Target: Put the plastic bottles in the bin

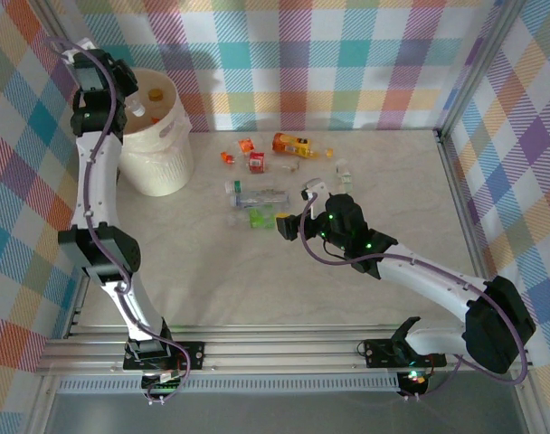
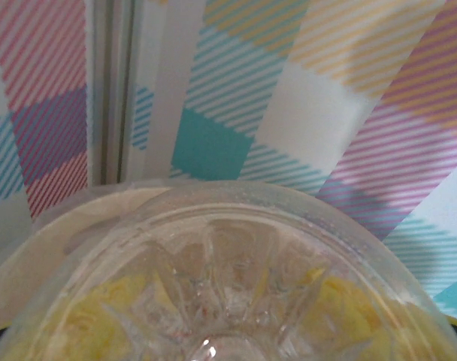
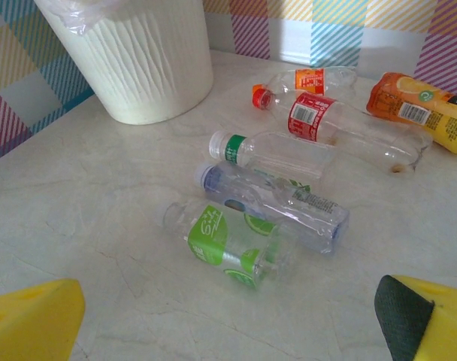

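Our left claw [image 1: 136, 105] is clamped on a clear bottle [image 2: 228, 278] over the bin [image 1: 157, 158]; our right claw [image 3: 228, 320] hangs with fingers wide apart, near the green-labelled bottle [image 3: 222, 242]; the other bottles [image 3: 319, 124] lie on the table [image 3: 93, 226] beside the bin.

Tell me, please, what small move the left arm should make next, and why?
Probably open the left claw: it grips a clear bottle that appears to hang over the bin, so letting go should drop it in.
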